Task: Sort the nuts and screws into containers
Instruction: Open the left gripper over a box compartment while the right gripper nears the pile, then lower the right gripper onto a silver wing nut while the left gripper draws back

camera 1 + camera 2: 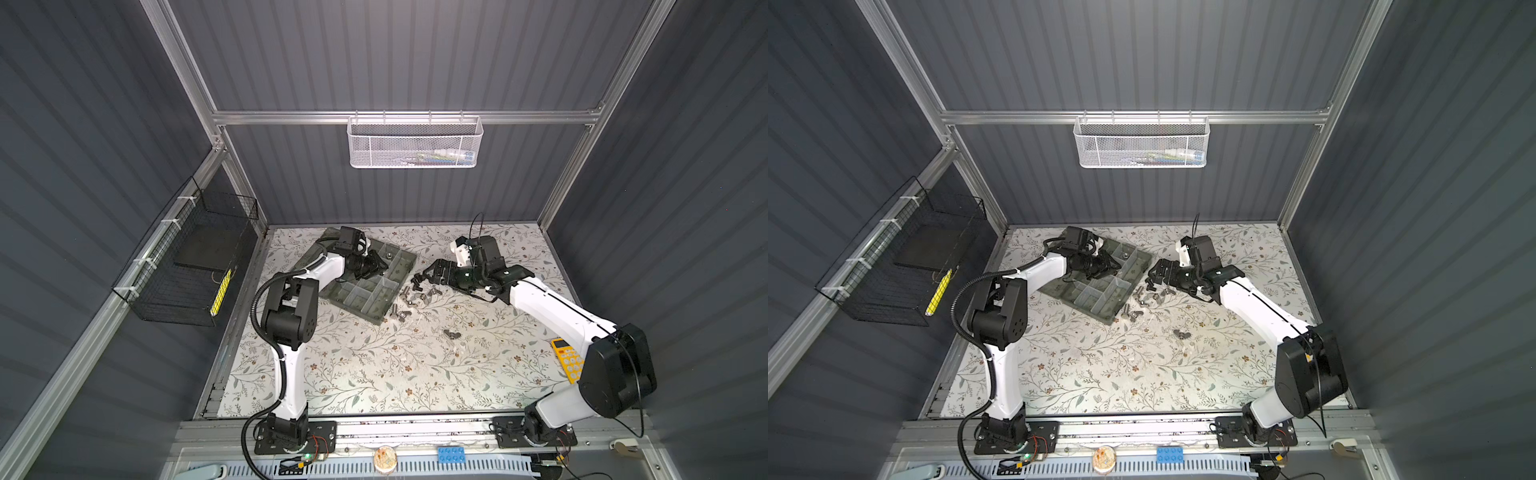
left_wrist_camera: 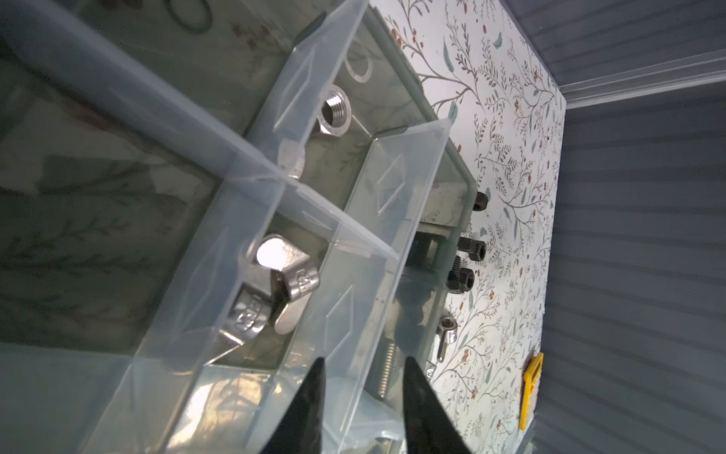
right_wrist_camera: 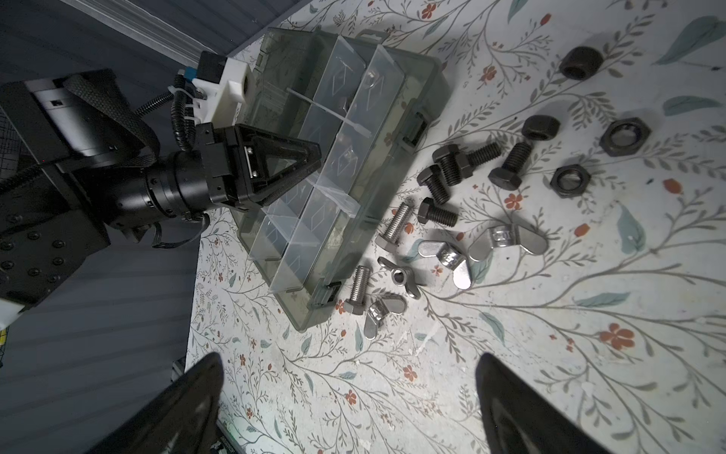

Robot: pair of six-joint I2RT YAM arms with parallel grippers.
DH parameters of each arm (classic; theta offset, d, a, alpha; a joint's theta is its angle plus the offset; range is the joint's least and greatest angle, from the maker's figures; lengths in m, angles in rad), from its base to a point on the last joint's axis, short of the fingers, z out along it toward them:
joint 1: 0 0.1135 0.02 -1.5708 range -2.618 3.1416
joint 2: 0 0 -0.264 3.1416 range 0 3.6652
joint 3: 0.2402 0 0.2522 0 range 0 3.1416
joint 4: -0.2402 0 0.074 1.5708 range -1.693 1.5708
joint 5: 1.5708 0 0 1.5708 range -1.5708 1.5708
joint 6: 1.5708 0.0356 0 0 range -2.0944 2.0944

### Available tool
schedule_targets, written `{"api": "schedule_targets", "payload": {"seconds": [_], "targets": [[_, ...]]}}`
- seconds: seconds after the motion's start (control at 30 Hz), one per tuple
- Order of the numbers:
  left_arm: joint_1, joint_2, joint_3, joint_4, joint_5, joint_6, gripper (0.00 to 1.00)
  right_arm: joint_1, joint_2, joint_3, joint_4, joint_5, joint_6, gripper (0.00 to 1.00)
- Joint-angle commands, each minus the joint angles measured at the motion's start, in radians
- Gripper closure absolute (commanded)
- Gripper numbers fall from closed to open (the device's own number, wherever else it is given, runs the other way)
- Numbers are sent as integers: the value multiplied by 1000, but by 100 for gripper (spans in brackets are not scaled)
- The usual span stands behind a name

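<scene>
L gripper point(image 1: 376, 266) over organizer box point(image 1: 409, 259), tips slightly parted, nothing held. Winged nut point(image 2: 275, 287) inside one of the containers point(image 2: 306, 196); hex nut point(image 2: 334, 112) in the next. Loose screws point(image 3: 512, 163) & nuts point(image 3: 448, 256) on table point(image 1: 374, 374), box's 4 o'clock. R gripper point(image 1: 428, 276) at pile's 1 o'clock, spread wide, empty.

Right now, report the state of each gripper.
Left gripper: slightly open, holding nothing.
Right gripper: wide open, holding nothing.

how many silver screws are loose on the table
2. One shiny silver hex-head screw lies beside the grey-green plastic organizer box, near the black screws; the other by the box's corner latch. Others may be hidden.
</scene>
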Motion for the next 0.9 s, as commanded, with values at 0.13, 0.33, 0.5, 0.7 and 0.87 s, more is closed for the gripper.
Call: {"api": "schedule_targets", "payload": {"seconds": [0.13, 0.33, 0.5, 0.7, 0.87], "targets": [[8, -86, 4, -98, -22, 36, 50, 4, -9, -6, -28, 21, -27, 1], [-5, -178, -7, -104, -32, 28, 33, 5, -33, -7, -70, 103, -53, 1], [-46, -260, -42, -103, -53, 23, 18, 4, -70, -24, -123, 147, -71, 1], [-135, -355, -112, -88, -93, 13, 0, 5, -133, -104, -152, 185, -56, 1], [-204, -431, -246, -5, -91, -43, 0, 4, -180, -200, -171, 217, -43, 1]]}}
